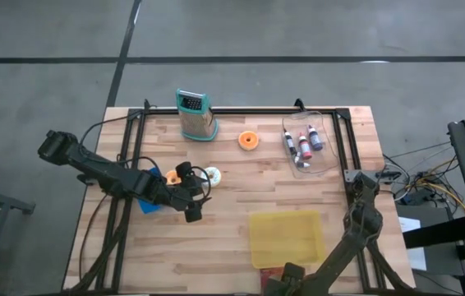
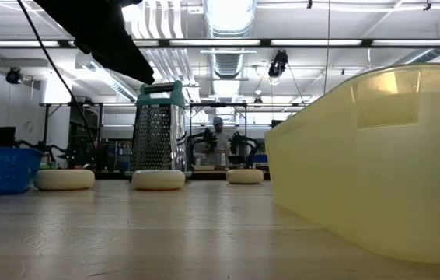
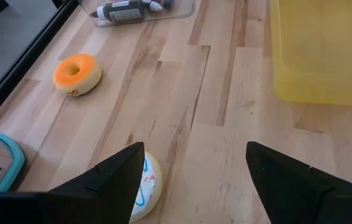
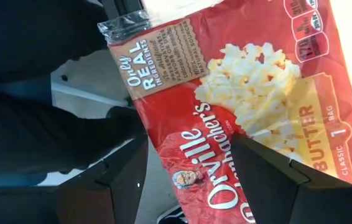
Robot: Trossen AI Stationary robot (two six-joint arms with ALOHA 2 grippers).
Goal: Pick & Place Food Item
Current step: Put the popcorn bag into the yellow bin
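High view shows the table (image 1: 241,255) with a yellow bin (image 1: 287,237) near its front edge, a grater (image 1: 195,115) at the back, a clear tray of bottles (image 1: 308,144), an orange donut (image 1: 250,141) and a white donut (image 1: 212,175). A blue basket (image 1: 149,204) sits under the left arm. The left gripper (image 1: 195,197) hovers just beside the white donut, fingers (image 3: 111,180) spread wide and empty. In the left wrist view that donut (image 3: 143,185) lies partly behind one finger, off to one side of the gap rather than centred in it. So the gripper probably needs a small sideways shift toward it before descending. The left arm is clearly nearer. The right gripper (image 4: 188,177) waits at the table's front edge, jaws apart over a popcorn bag (image 4: 244,93), not gripping it.
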